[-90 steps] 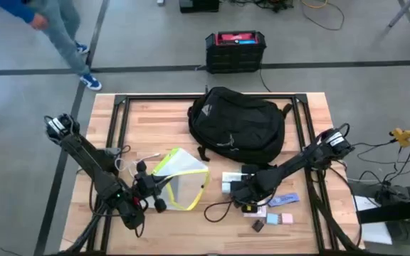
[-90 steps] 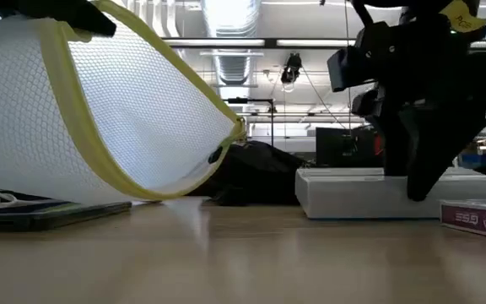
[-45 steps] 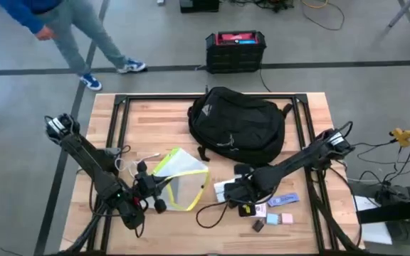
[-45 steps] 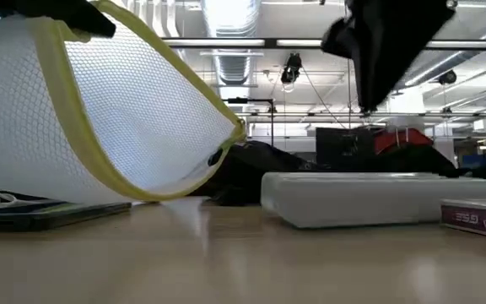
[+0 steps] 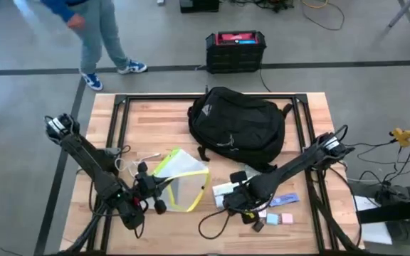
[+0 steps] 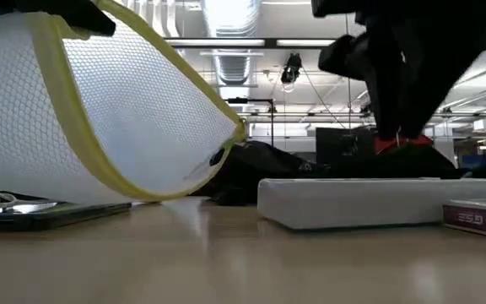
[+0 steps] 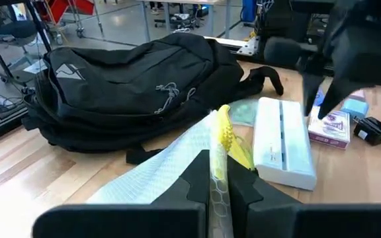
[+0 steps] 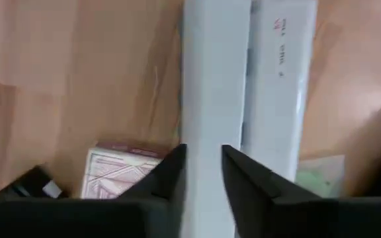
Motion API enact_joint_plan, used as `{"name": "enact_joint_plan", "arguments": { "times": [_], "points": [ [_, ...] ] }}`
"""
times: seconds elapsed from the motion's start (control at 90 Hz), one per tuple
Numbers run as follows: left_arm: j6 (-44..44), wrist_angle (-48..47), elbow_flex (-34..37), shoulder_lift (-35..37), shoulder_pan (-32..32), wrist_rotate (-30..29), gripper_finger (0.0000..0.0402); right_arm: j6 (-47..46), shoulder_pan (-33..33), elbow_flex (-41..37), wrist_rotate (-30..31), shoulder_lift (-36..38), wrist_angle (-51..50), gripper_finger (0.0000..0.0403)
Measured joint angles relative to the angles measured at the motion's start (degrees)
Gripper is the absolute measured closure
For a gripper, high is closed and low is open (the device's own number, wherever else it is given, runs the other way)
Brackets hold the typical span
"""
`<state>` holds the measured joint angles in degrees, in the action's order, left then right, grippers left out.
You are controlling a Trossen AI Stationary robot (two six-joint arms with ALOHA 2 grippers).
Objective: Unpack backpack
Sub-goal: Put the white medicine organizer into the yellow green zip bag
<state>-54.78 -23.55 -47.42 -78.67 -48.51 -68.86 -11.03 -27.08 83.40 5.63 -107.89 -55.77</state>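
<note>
The black backpack [image 5: 237, 128] lies on its back at the table's far middle, untouched. My left gripper [image 5: 155, 193] is shut on a white mesh pouch with a yellow zip edge [image 5: 180, 178] at the near left. Just right of the pouch, a long white box [image 5: 224, 189] lies flat on the table. My right gripper [image 5: 239, 201] hovers over it with its fingers a little apart. In the low view a gap shows between the gripper and the box top [image 6: 369, 181]. My left gripper pinches the pouch's yellow zip edge [image 7: 219, 155] between its two fingers, which come level from the table's left and lie along the edge. The held edge is raised. The pouch slopes down from it and its lower rim [image 6: 133, 198] rests on the table.
Right of the white box lie a purple card box [image 7: 329, 125], a small black object [image 7: 372, 129] and little pink and blue pieces [image 5: 283, 217]. A dark cable [image 5: 216, 217] loops near the front edge. A phone with a white cord [image 5: 130, 160] lies left. A person [image 5: 91, 28] walks beyond the table.
My right gripper has risen off the white box and gone toward the table's left and near edges. The box has slid along the table to the left. My left gripper and the pouch have kept still. The person has walked on behind the table.
</note>
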Motion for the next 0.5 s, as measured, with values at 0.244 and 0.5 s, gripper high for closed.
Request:
{"name": "enact_joint_plan", "arguments": {
  "times": [0.244,0.5],
  "points": [
    [0.2,0.1,0.0,0.0,0.0,0.1,0.0402,0.7,0.6,0.0,-0.2,-2.8,1.4,0.0194],
    [0.2,0.5,0.0,0.0,0.0,0.2,0.0402,2.1,2.2,-0.2,-1.1,-6.1,2.2,0.0148]
  ]
}}
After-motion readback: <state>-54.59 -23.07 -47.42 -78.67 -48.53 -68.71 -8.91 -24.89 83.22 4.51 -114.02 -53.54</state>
